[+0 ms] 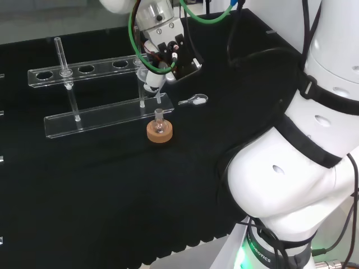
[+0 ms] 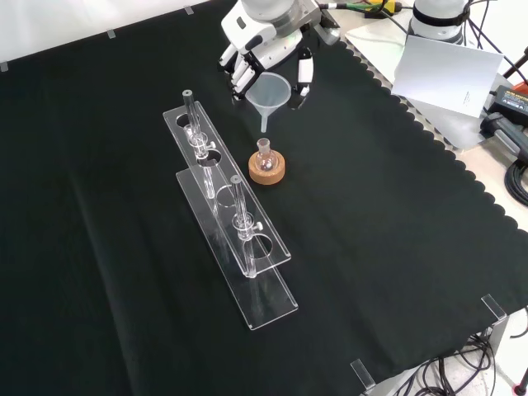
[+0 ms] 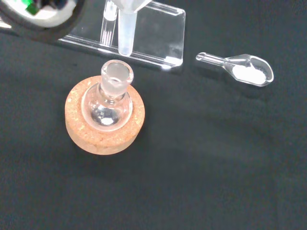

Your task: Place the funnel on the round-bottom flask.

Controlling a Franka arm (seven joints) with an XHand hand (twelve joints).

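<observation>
A small clear round-bottom flask (image 2: 264,156) stands upright on a cork ring (image 2: 268,172) beside the rack. The hand (image 2: 266,37) hangs over it, fingers curled round the rim of a clear funnel (image 2: 271,89). The funnel's stem points down and ends a little above the flask's neck and apart from it. In the head view the funnel (image 1: 151,82) is under the hand (image 1: 161,49), above the flask (image 1: 159,124). In the wrist view the stem (image 3: 125,34) ends just short of the open neck of the flask (image 3: 110,98) on the cork ring (image 3: 103,136).
A long clear two-tier test-tube rack (image 2: 232,231) with no tubes in it stands close to the flask, to its left in the front view. A clear scoop (image 3: 245,70) with white powder lies on the cloth near the cork ring, and in the head view the scoop (image 1: 194,101) is right of the rack (image 1: 95,115).
</observation>
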